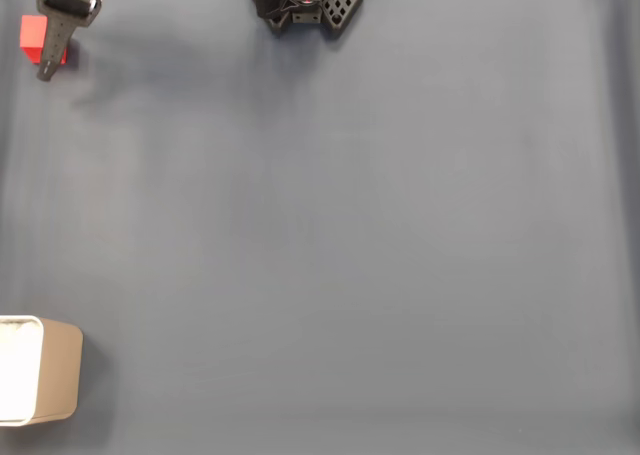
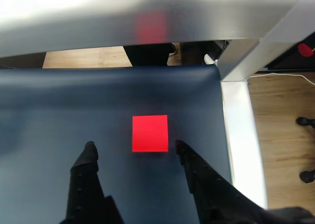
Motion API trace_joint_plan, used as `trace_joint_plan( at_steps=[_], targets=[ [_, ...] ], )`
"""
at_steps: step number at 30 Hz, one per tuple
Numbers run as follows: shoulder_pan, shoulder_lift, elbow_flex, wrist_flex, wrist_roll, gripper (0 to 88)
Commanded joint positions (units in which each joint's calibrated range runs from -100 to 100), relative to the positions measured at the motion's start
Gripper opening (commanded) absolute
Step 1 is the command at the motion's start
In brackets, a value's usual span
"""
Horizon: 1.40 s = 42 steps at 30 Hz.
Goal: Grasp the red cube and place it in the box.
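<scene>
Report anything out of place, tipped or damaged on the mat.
Nothing stands out. The red cube sits flat on the dark mat, just ahead of the open tool. The box stands upright at the fixed view's lower left edge.

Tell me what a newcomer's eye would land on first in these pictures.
The red cube stands out first: bright against the dark mat, just ahead of the open end effector in the wrist view, not yet gripped. In the fixed view it sits at the top left corner, while the box waits far off at the bottom left edge.
</scene>
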Motion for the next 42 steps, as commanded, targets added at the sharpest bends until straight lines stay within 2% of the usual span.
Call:
trace_joint_plan(
  at_steps=[1,37,42],
  targets=[
    [-1.0,0.2,-2.5,-1.0,0.2,36.6],
    [-2.8,5.0,-6.7,-3.0,-0.2,36.7],
    [-2.9,5.2,-6.8,-3.4,0.0,33.8]
  ],
)
